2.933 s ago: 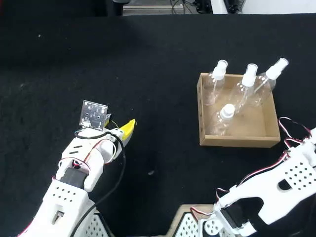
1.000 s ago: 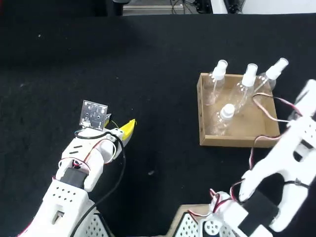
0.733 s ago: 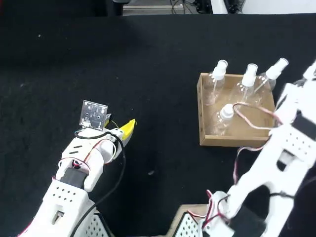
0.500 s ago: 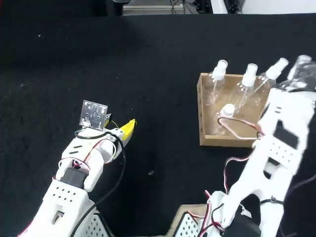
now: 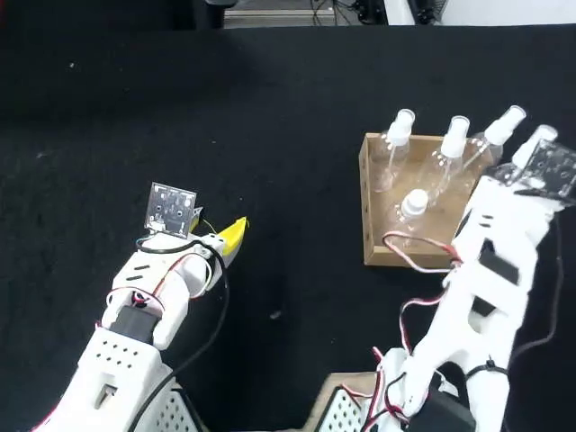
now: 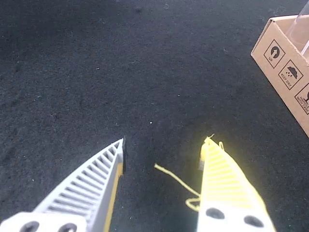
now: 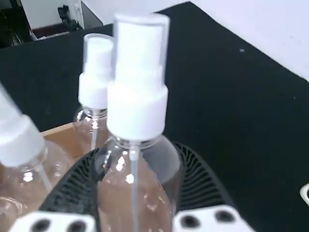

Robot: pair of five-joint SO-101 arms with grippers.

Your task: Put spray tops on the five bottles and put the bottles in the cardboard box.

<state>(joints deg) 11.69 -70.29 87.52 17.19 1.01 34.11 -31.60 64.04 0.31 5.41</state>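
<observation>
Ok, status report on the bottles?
Left gripper jaws open, empty. Right gripper jaws shut on capped bottle, at cardboard box right side. Four capped bottles inside. Nothing seen in the way.

- Table: covered with a black, fine-grained cloth that carries a few pale lint specks.
- Floor: a pale strip beyond the table's far edge, with dark cables lying on it.
- White panel: stands behind the table's far right corner.
- White surface: lies beyond the table's edge in the right wrist view.
</observation>
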